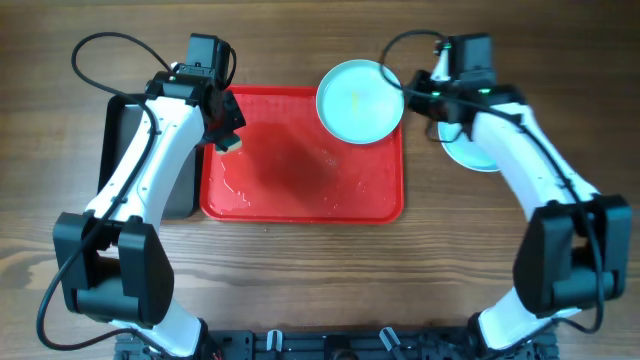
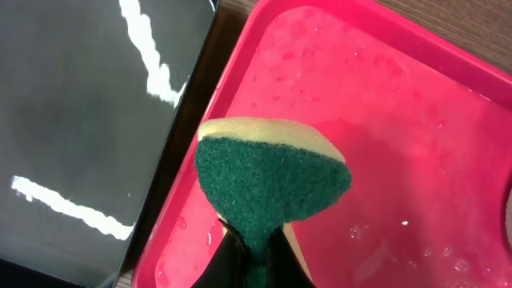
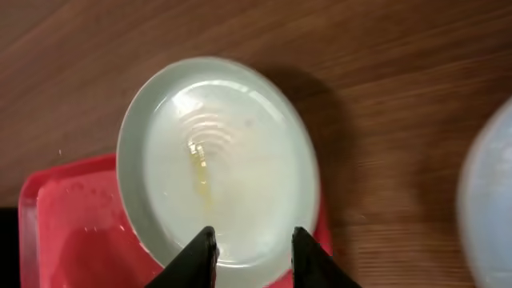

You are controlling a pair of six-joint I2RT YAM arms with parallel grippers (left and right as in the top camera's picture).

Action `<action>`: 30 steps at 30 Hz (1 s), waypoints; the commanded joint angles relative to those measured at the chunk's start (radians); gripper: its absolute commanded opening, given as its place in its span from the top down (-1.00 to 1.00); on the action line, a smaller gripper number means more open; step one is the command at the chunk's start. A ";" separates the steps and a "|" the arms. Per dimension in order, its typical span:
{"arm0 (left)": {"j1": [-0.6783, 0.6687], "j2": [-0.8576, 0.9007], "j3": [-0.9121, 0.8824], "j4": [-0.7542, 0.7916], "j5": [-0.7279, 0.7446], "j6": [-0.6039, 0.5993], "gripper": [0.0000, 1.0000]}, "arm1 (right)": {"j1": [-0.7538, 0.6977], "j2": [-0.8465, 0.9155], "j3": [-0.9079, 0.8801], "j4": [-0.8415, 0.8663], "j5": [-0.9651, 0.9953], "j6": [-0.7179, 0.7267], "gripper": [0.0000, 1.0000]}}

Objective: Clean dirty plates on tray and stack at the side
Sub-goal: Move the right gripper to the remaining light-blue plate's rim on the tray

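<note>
Overhead, the wooden worktop is seen to carry the red tray at its middle, wet and bare of plates except at its far right corner. A smaller black tray is set just beside it on the left. One plate is placed over that far right corner, overhanging the lip, and a yellowish smear is shown at its centre, so it is judged not yet clean. A second plate is laid on the wood to the right, partly hidden under the right arm. The green-faced sponge is held tight in the left pincer, above the tray's left edge and well apart from the dirty plate. The right pincer is held partly open at that plate's near rim, and nothing is seen clamped in it. The plate should probably be steadied first, then the sponge carried across and rubbed over the smear. The tray's lip and the crossing arms are to be watched.
</note>
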 commanded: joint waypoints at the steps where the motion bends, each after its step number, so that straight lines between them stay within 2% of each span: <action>1: 0.005 0.006 -0.007 0.003 0.007 -0.017 0.92 | 0.062 0.106 0.012 0.005 0.134 0.172 0.44; 5: 0.005 0.006 -0.007 0.003 0.007 -0.017 0.92 | 0.090 0.181 0.012 -0.022 0.130 0.171 0.49; 11: 0.005 0.006 -0.007 0.003 0.007 -0.017 0.92 | 0.096 0.200 0.012 -0.082 0.129 0.150 0.53; 14: 0.005 0.006 -0.007 0.003 0.007 -0.017 0.92 | 0.107 0.200 0.012 -0.126 0.035 0.062 0.54; 16: 0.005 0.006 -0.007 0.003 0.007 -0.017 0.92 | 0.126 0.200 0.012 -0.197 -0.020 0.007 0.65; 22: 0.005 0.006 -0.007 0.003 0.007 -0.017 0.92 | 0.232 0.200 0.012 -0.387 -0.029 -0.049 0.81; 30: 0.005 0.006 -0.007 0.003 0.008 -0.017 0.92 | 0.412 0.200 0.012 -0.349 -0.100 -0.048 0.84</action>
